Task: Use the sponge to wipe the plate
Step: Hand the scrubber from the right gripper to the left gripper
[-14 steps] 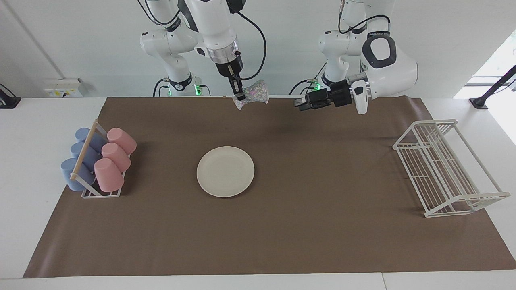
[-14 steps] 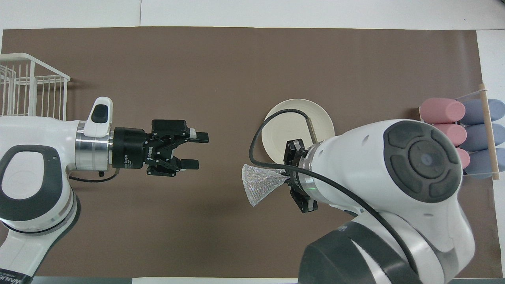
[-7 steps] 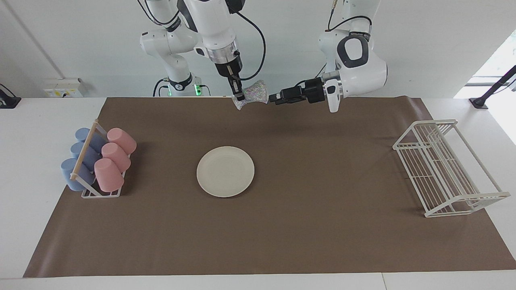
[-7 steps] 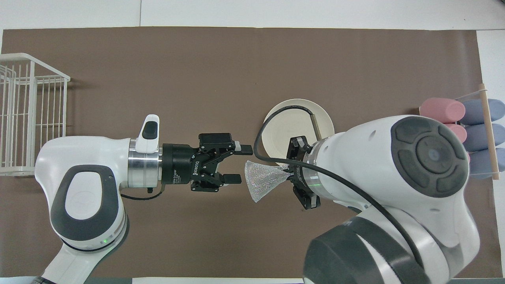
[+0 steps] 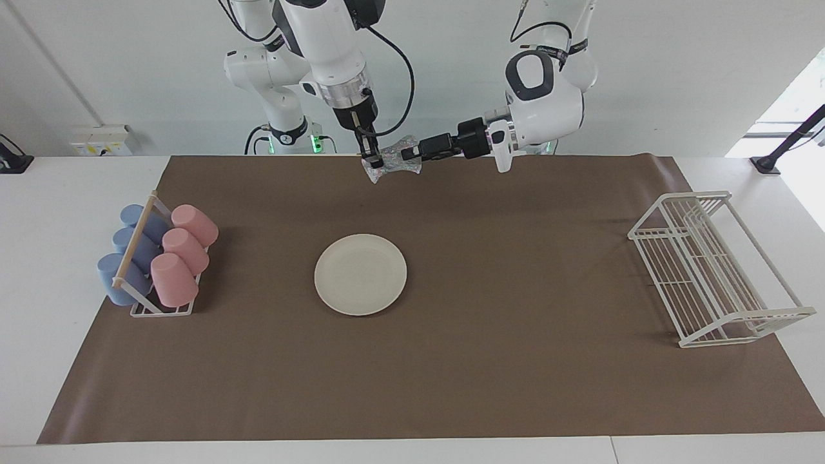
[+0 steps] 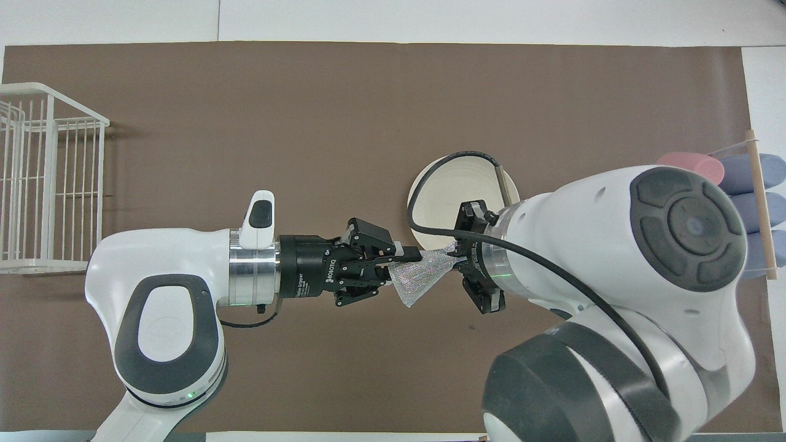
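The cream-white plate lies flat in the middle of the brown mat; in the overhead view the plate is partly covered by the right arm. The glittery silvery sponge hangs in the air over the mat's edge at the robots' end, between both grippers. My right gripper points down and is shut on one end of the sponge. My left gripper reaches in level and is closing on the sponge's other end. Both also show in the overhead view: the right gripper and the left gripper.
A rack of pink and blue cups stands at the right arm's end of the mat. A white wire dish rack stands at the left arm's end. The brown mat covers most of the table.
My left arm has swung across toward the right gripper and its fingers are closing on the sponge. The right gripper has shifted slightly, and the sponge is now between the two.
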